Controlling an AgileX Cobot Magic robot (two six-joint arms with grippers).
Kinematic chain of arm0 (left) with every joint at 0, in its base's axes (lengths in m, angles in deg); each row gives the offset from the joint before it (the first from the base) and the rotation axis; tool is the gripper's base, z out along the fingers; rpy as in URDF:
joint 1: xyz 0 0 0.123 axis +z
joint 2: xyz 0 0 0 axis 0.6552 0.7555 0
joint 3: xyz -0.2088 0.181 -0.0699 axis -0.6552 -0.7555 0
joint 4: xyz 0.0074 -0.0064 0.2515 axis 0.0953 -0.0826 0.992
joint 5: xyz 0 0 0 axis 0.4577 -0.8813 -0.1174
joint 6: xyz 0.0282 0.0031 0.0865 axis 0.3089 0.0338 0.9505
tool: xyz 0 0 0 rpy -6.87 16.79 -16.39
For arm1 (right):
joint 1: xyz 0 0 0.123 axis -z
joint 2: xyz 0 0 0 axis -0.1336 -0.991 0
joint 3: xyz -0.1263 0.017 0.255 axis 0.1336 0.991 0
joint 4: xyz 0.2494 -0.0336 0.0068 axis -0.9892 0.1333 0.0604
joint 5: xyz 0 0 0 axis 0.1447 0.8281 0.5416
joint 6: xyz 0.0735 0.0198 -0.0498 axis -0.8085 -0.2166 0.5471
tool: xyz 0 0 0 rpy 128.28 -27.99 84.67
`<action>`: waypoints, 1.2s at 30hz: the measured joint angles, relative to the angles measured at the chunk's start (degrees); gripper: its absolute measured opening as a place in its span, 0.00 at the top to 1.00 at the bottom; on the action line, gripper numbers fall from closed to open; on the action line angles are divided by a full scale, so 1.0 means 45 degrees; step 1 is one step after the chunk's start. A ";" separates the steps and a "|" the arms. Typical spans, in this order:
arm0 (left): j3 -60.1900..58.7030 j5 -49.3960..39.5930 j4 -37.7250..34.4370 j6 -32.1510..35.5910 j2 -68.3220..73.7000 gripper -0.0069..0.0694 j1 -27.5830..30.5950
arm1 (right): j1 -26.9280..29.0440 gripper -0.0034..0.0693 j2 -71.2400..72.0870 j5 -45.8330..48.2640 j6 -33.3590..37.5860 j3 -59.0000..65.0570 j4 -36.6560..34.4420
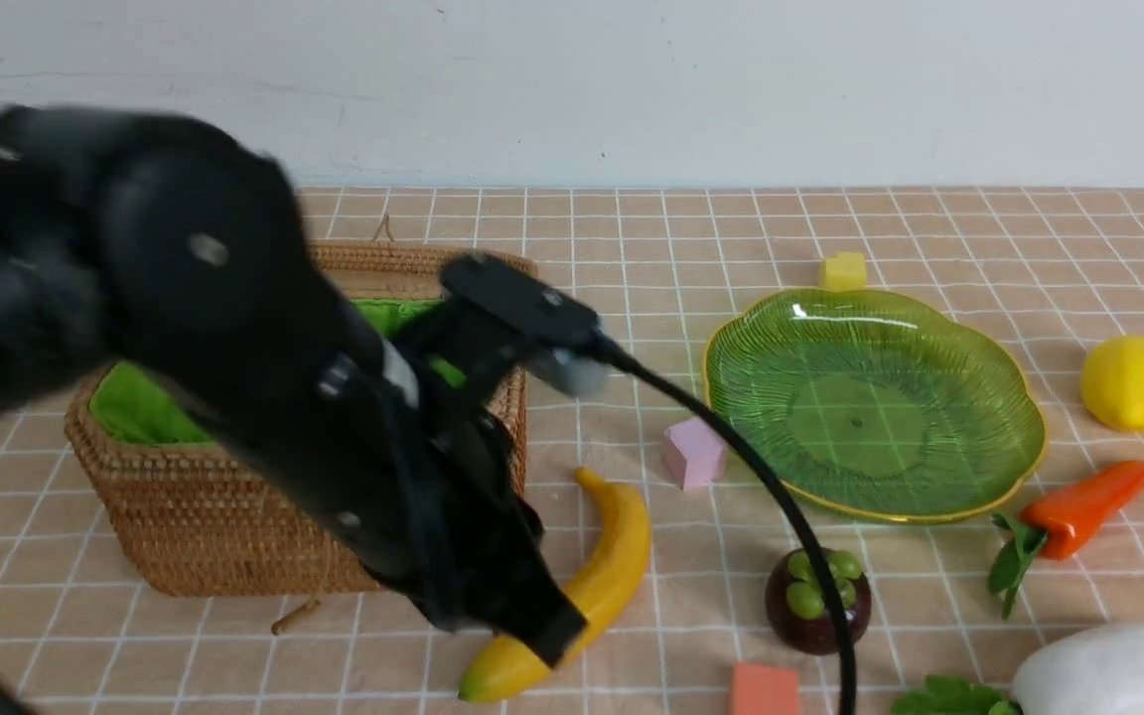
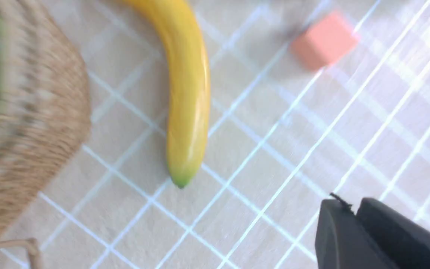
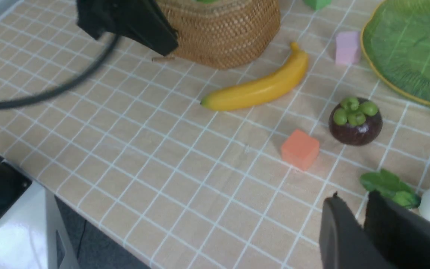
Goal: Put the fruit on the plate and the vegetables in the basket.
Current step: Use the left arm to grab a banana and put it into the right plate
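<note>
Lying near left end effector (image 1: 554,636): banana (image 1: 622,556)

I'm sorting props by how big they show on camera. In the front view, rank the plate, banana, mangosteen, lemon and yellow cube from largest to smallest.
1. plate
2. banana, partly hidden
3. lemon and mangosteen look alike; the mangosteen is nearer, so unranked
4. yellow cube

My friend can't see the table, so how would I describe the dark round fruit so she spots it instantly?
Start at the big green glass plate. Just in front of its near rim, toward the robot, sits the mangosteen, between the banana and the carrot. It is the only dark purple ball, capped with green lobes.
</note>
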 joint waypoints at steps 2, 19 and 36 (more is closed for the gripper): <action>0.0000 0.0552 0.1138 -0.0566 0.1218 0.71 -0.0662 | 0.0000 0.77 0.0000 0.0000 0.0000 0.0000 0.0000; 0.0000 0.4670 0.5942 -0.3268 0.5448 0.45 -0.1036 | -0.0038 0.77 0.0000 0.0000 0.0027 0.0000 -0.0012; 0.5614 0.5228 0.3707 -0.1573 0.5182 0.51 -0.1693 | -0.0102 0.77 0.0000 -0.1457 -0.2084 0.0000 0.2567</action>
